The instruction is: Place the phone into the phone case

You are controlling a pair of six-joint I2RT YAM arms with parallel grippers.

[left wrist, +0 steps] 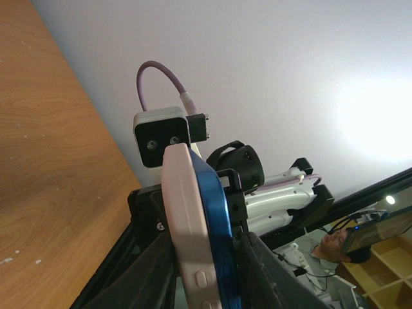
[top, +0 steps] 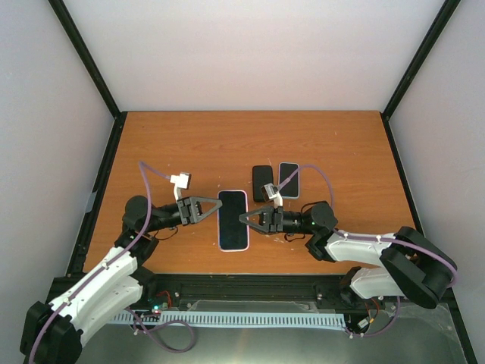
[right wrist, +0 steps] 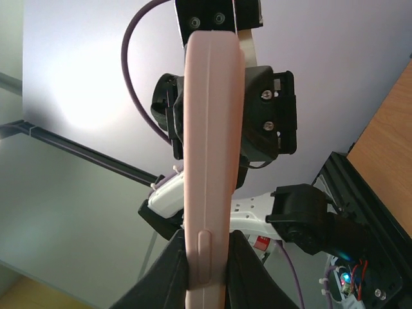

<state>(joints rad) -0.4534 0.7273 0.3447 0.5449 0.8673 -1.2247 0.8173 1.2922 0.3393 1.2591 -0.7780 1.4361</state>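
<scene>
A blue phone [top: 233, 216] with a dark screen is face up in a pink phone case [top: 233, 247] above the table's front middle, held between both grippers. My left gripper [top: 214, 210] is closing on its left long edge. In the left wrist view [left wrist: 206, 257] the phone's blue side [left wrist: 219, 225] stands out of the pink case [left wrist: 183, 219] along that edge. My right gripper [top: 246, 220] is shut on the right long edge. In the right wrist view [right wrist: 207, 264] only the pink case [right wrist: 207, 161] shows between the fingers [right wrist: 168, 270]. The case does not touch the table.
A black phone [top: 262, 183] and a light-rimmed phone with a dark screen [top: 289, 180] lie side by side just behind the right gripper. The orange table [top: 189, 144] is bounded by black frame posts and white walls.
</scene>
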